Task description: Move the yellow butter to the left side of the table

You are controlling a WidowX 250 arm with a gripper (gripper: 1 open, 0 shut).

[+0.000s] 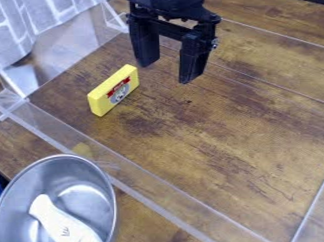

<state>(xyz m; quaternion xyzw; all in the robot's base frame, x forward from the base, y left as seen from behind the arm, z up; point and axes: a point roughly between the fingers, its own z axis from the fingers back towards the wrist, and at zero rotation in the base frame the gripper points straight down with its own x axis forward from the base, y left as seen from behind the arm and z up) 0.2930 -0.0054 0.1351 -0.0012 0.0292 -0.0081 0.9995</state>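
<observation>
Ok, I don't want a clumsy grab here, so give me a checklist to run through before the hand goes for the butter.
1. Hand open: ok, the fingers stand apart with nothing between them.
2. Yellow butter in plain view: ok, nothing covers it.
3. Hand lined up over the butter: not ok, it is off to the picture's right of it.
4. Butter lying on the table: ok, outside the metal bowl.
5. White object out of the way: ok, it lies in the bowl.
6. Height of the fingertips above the table: cannot tell from this single view.
</observation>
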